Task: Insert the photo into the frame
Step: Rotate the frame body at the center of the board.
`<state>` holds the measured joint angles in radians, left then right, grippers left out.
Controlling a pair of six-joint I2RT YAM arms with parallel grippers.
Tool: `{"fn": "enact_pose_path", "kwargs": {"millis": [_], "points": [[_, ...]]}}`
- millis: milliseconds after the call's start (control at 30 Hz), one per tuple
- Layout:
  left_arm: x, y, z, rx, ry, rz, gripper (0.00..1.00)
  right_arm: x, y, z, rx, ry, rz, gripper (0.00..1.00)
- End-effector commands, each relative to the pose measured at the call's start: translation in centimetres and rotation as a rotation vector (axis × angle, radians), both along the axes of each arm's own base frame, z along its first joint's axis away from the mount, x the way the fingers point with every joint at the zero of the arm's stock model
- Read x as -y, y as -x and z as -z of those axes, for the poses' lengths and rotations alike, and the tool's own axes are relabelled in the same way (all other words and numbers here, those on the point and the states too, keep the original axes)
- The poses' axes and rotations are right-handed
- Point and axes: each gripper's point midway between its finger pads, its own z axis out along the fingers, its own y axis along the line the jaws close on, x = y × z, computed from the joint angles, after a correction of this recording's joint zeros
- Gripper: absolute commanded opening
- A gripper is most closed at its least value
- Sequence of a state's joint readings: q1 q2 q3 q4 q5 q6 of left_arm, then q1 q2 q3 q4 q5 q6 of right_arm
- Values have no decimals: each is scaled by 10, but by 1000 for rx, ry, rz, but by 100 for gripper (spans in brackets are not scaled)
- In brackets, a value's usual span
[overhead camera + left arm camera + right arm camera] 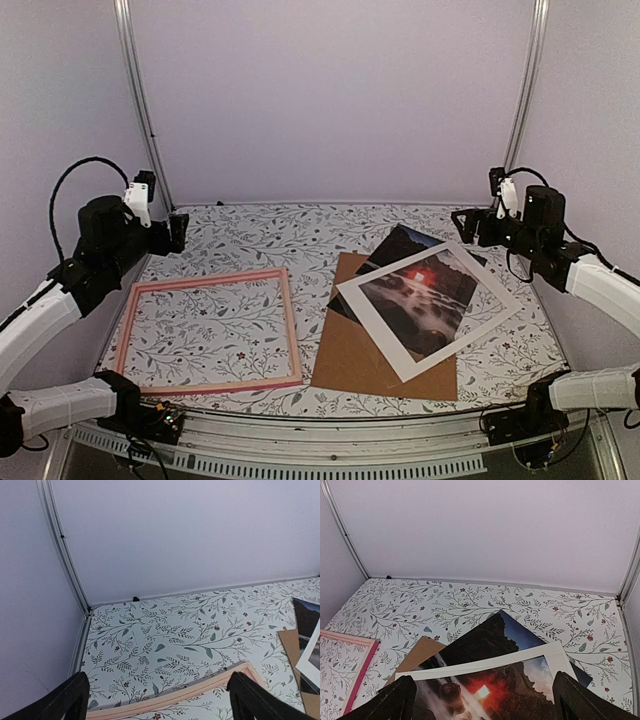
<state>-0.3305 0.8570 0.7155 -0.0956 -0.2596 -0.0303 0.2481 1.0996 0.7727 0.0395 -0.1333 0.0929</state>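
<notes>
The photo (418,287), a dark rocky water scene with a red sun, lies at the right of the table under a white mat (492,296), its far corner sticking out. Both rest on a brown backing board (365,362). The pink frame (210,279) lies flat at the left, with only tablecloth inside it. My left gripper (178,232) is open and empty, held in the air above the frame's far left corner. My right gripper (463,226) is open and empty, in the air beyond the photo's far right side. The right wrist view shows the photo (490,635) between my open fingers (395,702).
The table has a leaf-patterned cloth (260,235) and is enclosed by white walls with metal corner posts (140,100). The left wrist view shows the frame's far rail (200,690) and the edges of the backing board (292,645) at the right.
</notes>
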Motion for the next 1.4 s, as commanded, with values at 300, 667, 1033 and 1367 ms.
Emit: {"fn": "enact_pose_path", "kwargs": {"millis": [300,667,1033,1367], "points": [[2,0,-9,3,4,16,100,-2,5,6,-7,-28,-7,99],[36,-6,14,-152,22,183,100,-7,15,8,-38,-49,-43,99],[54,-7,94,-408,280,78,100,-16,23,26,-87,-88,-91,99],[55,-22,172,-522,341,-119,100,-24,24,36,-121,-113,-130,99]]}}
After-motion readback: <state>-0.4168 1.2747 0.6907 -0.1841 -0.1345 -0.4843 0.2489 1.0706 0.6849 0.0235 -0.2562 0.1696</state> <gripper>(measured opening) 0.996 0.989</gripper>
